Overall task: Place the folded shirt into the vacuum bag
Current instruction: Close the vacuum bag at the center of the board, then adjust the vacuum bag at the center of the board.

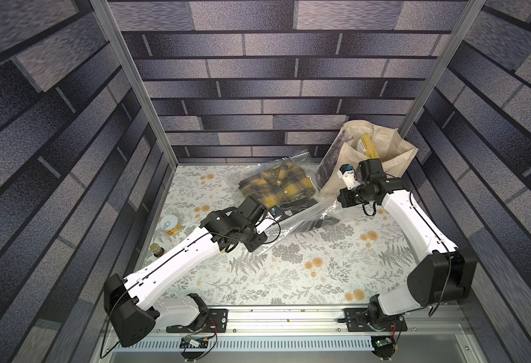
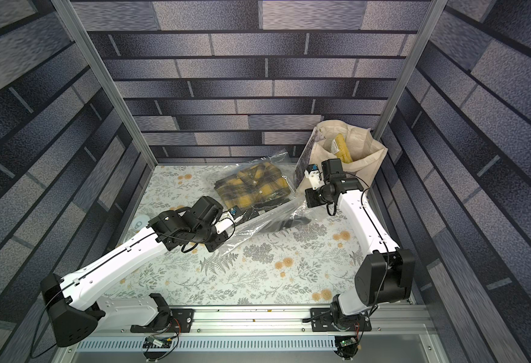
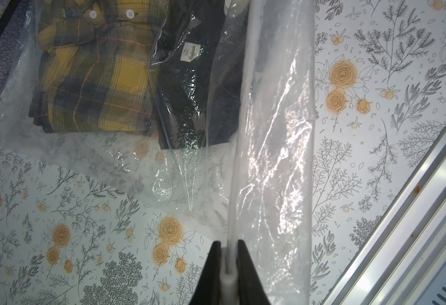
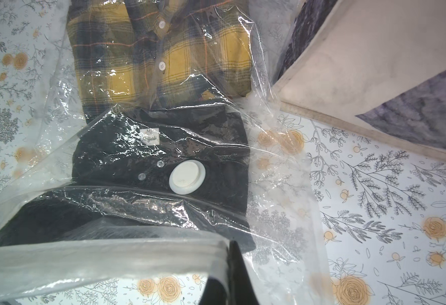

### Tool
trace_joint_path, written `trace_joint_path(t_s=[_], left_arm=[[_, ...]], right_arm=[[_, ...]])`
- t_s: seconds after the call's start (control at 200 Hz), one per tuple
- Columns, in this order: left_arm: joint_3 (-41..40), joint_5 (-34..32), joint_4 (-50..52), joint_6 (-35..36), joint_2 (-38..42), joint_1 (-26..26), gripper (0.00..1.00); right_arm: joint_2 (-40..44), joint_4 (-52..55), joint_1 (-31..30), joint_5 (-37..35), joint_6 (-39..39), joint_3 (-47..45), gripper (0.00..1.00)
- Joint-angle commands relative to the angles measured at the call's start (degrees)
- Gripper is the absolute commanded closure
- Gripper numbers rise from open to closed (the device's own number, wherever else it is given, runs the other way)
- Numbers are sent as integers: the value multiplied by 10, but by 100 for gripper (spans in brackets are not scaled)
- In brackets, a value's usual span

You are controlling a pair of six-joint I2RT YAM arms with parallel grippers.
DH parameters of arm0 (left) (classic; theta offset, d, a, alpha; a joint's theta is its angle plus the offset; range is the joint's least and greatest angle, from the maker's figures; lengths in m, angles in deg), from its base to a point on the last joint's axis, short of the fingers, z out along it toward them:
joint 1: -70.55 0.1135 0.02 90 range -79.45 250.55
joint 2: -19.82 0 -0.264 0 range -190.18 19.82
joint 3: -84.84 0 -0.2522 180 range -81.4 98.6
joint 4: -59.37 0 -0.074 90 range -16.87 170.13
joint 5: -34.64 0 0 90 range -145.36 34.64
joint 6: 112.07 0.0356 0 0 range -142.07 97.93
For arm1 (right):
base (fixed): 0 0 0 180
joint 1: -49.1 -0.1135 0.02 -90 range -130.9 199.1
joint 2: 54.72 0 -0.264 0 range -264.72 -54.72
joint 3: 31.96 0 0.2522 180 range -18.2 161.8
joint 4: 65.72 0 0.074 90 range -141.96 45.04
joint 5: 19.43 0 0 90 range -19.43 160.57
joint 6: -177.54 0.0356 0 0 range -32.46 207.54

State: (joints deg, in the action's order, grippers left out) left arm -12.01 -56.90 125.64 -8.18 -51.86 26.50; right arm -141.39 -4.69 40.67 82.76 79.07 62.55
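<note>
Floral tabletop [image 1: 289,276] — black shirt [image 4: 190,126] inside vacuum bag [image 3: 274,137]

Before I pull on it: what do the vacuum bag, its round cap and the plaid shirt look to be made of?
The vacuum bag looks like thin clear plastic film, glossy: it creases and glints. Its cap seems rigid moulded plastic, matte white. The plaid shirt looks like soft woven cloth, maybe flannel, matte, with white buttons.
</note>
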Motion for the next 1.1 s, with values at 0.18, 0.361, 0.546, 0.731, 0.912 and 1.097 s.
trace_joint_path(t_s=[0.18,0.361,0.546,0.731,0.912,1.097], left_arm=[[15,48,111,-19,35,25,83],[40,143,83,-49,70,22,49],[17,148,-13,-112,33,14,46],[-14,62,-90,-159,-15,11,42],[-47,17,-128,-183,-9,38,38],[-96,-20,-171,-222,30,96,33]], right_arm=[[73,-24,-9,167,71,9,41],[56,43,-33,86,171,63,49],[19,-6,-149,-73,292,-84,57],[-84,-86,-220,-142,376,-156,59],[-197,-138,-297,-124,419,-131,61],[-267,-162,-356,-86,444,-81,63]])
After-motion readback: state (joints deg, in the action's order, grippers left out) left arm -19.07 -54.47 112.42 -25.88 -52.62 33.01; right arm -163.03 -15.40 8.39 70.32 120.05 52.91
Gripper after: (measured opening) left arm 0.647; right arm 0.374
